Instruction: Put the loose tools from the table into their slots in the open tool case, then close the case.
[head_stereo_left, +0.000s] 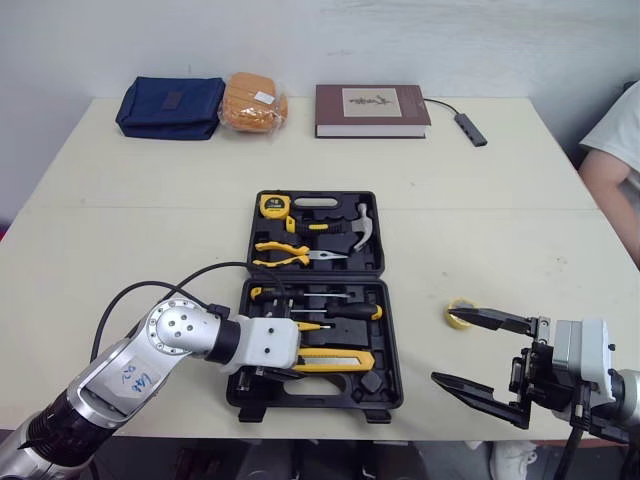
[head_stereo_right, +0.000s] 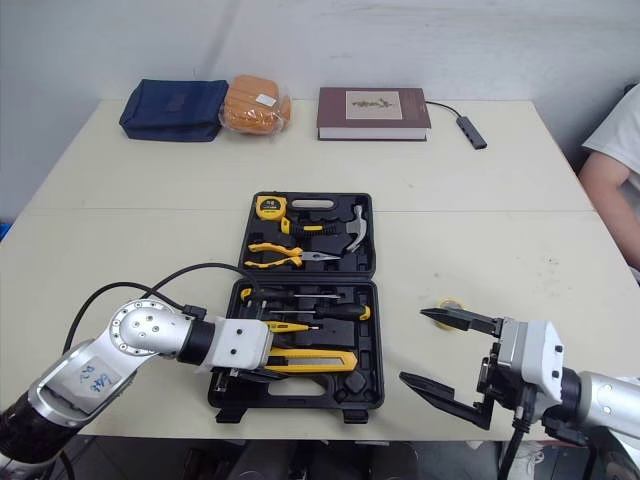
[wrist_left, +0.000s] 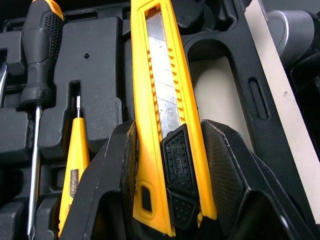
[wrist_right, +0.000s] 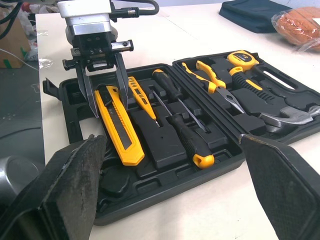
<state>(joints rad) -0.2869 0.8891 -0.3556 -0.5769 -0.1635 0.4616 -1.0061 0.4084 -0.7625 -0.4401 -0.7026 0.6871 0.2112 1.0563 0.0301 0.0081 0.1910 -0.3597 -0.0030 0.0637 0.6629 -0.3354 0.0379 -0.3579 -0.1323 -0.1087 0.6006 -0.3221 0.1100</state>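
Left gripper (wrist_left: 167, 135) clamps the yellow snap-blade utility knife (wrist_left: 160, 75), which lies low in the open black plastic tool case (head_stereo_left: 393, 340) at frame centre. Right gripper (head_stereo_left: 446, 346) gapes wide at lower right over the cream table (head_stereo_left: 150, 200), with a pale wall (head_stereo_left: 400, 40) along the top.

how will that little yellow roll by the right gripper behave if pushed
The yellow roll lies flat on the table, so it would probably slide, not roll. Small and hollow, it is likely light. Its curved rim might slip from the right gripper.
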